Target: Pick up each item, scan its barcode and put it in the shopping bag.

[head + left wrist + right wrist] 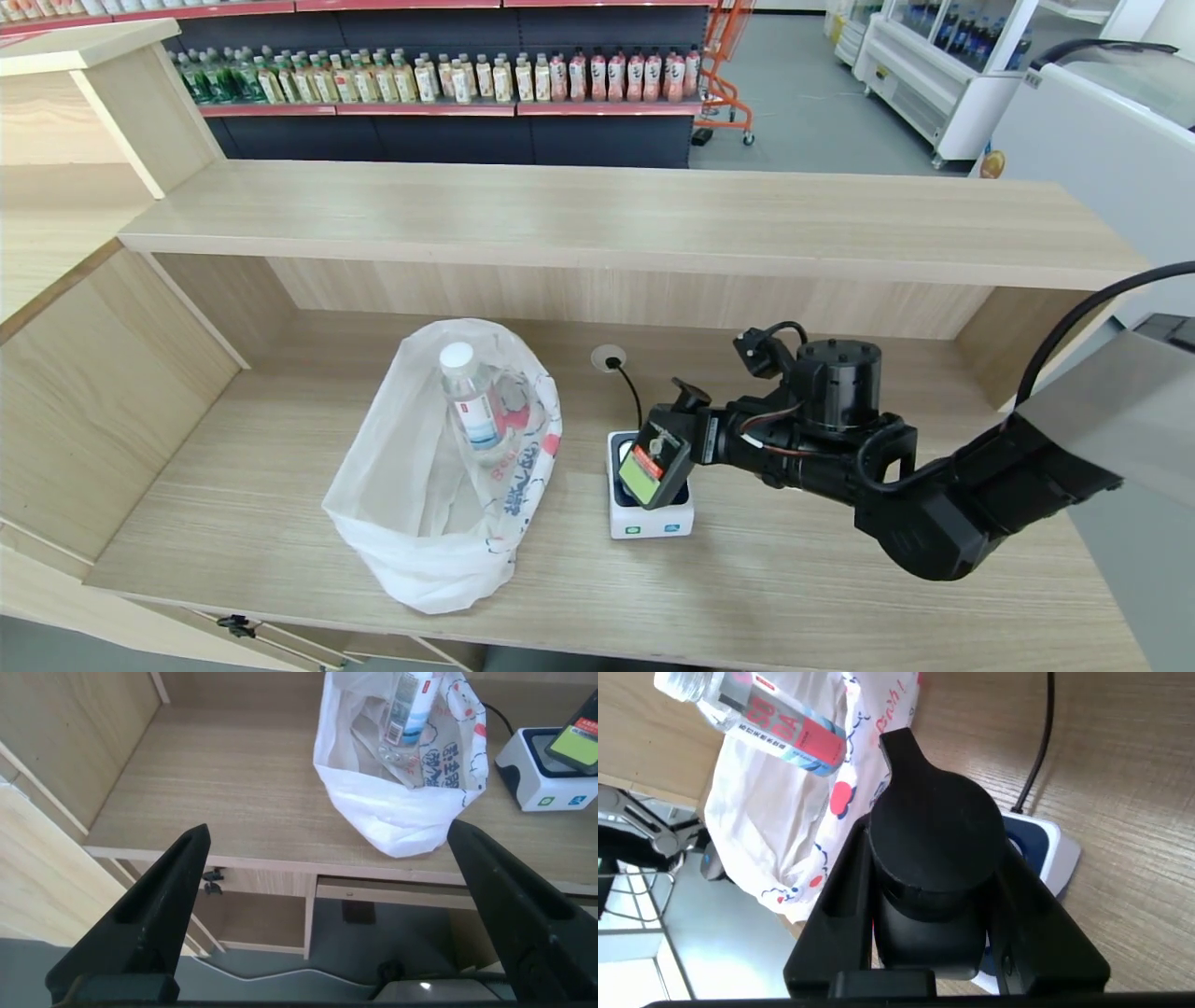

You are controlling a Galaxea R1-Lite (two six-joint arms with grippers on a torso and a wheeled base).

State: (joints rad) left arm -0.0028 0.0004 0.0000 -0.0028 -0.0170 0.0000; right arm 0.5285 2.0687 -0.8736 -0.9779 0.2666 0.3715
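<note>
We see a white square barcode scanner [651, 509] sitting on a light wooden worktop [794, 579]. Directly above the scanner, the right end effector [677, 434] is clamped on a small dark pack with a green and red label [646, 471], held tilted just over the scanner's top. Just to the scanner's left stands a white plastic shopping bag with red and blue print [448, 485], mouth open, with a clear plastic water bottle with a white cap [470, 401] leaning inside. A black cable [633, 392] runs from the scanner's back. The left end effector [332, 910] hangs off the worktop's front edge, well left of the scanner, its fingers [149, 915] spread wide and empty.
</note>
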